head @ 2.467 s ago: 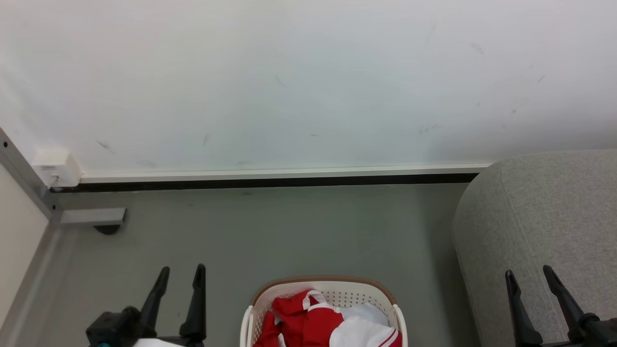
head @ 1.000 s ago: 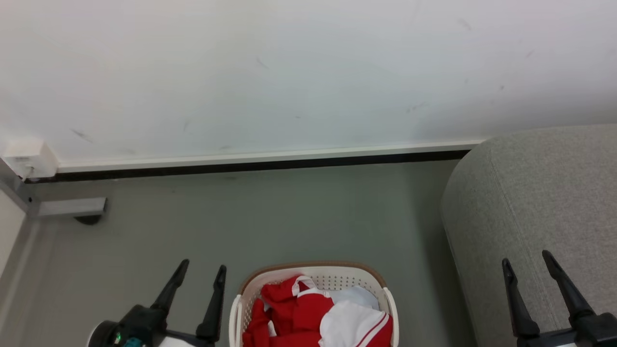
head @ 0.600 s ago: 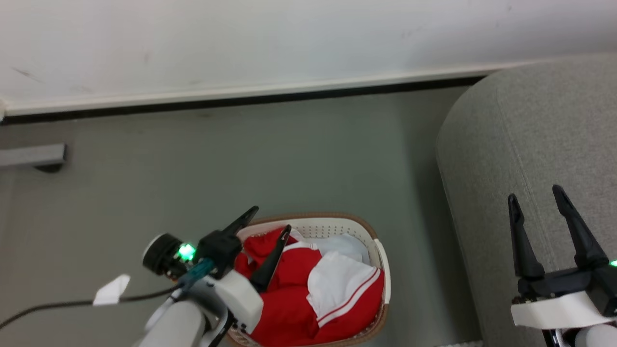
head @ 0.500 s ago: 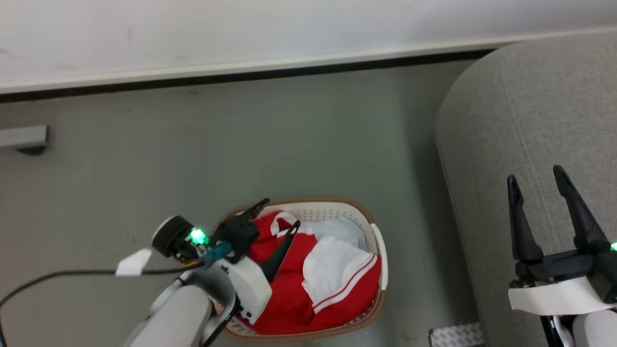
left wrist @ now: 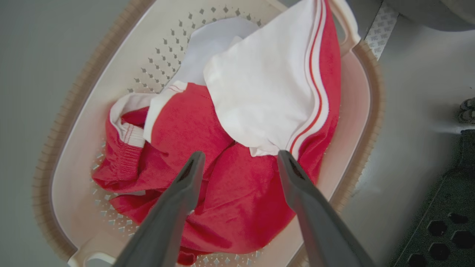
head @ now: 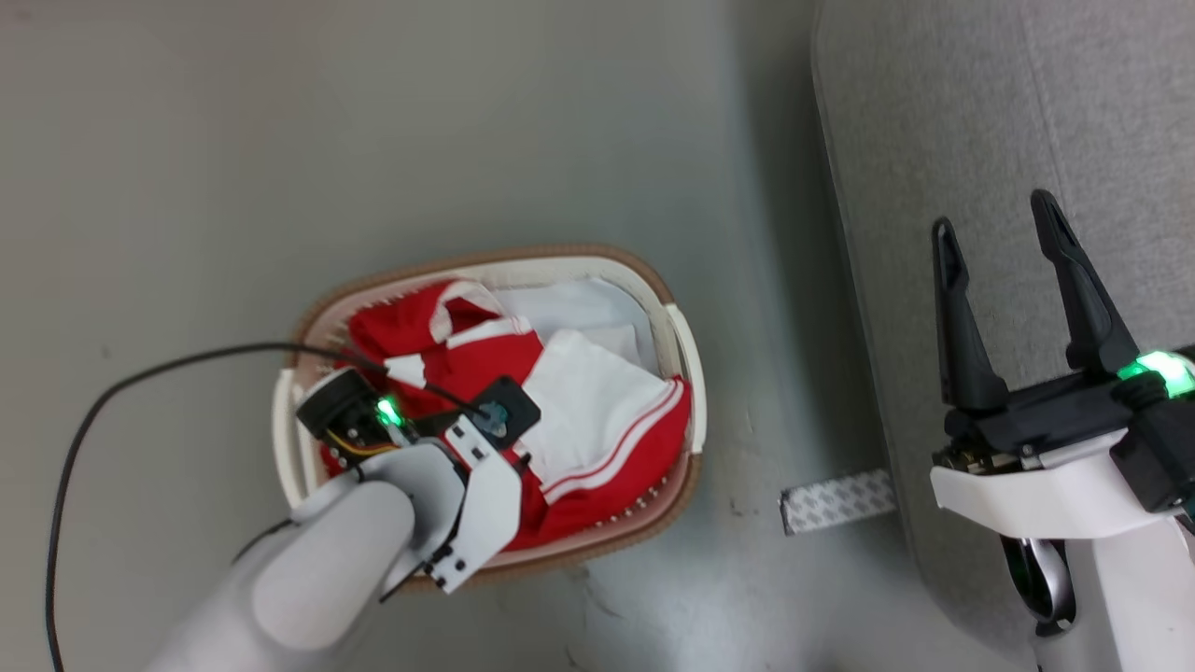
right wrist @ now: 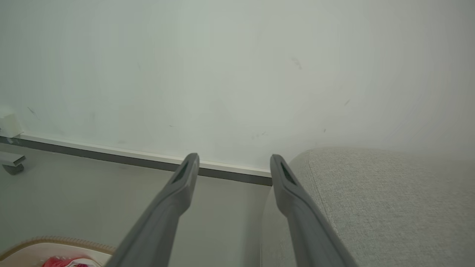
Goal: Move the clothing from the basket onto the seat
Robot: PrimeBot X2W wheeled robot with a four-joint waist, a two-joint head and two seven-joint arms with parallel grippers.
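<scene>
Plainly the clothing (left wrist: 230,193) lies heaped in the basket (left wrist: 74,111), the left gripper (left wrist: 240,154) above it, jaws apart (the right gripper (head: 993,213) likewise, by the seat (head: 980,112)). Closing here risks snagging the pale cloth (left wrist: 219,40) too, or lifting the basket.

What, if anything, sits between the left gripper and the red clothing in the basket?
Nothing visible. The left gripper hangs open directly over the clothing, which lies on top in the basket. The plain white cloth sits partly under it.

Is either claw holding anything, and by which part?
Nothing is held. Left claw hangs open over the clothing in the basket; right claw is open and empty.
</scene>
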